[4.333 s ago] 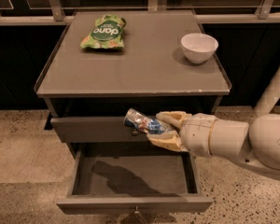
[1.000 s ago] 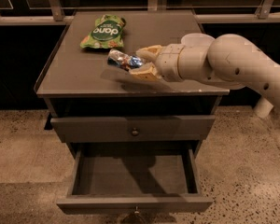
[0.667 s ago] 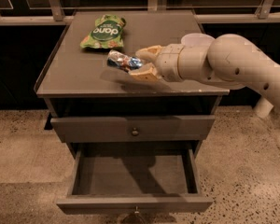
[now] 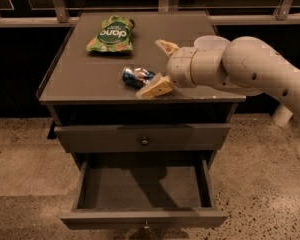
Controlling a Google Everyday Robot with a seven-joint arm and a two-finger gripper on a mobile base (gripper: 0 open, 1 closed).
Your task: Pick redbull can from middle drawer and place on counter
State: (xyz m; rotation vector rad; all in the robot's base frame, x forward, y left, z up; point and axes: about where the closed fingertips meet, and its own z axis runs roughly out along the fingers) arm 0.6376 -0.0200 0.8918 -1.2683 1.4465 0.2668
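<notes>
The redbull can [image 4: 135, 76], dark blue and silver, lies on its side on the counter [image 4: 85, 84], near the middle of the front half. My gripper [image 4: 160, 67] is just right of the can with its fingers spread wide. The near finger [image 4: 156, 88] rests beside the can's front right end and the far finger [image 4: 166, 46] stands well behind it. The can is free of the grip. The middle drawer [image 4: 145, 218] is pulled out below, and its floor shows nothing in it.
A green snack bag [image 4: 110, 34] lies at the counter's back left. A white bowl [image 4: 210, 42] at the back right is mostly hidden by my arm. The upper drawer front [image 4: 142, 136] with its knob is closed. Speckled floor surrounds the cabinet.
The gripper held the can above the counter before. Now its fingers have spread apart and the can lies on the counter top.
</notes>
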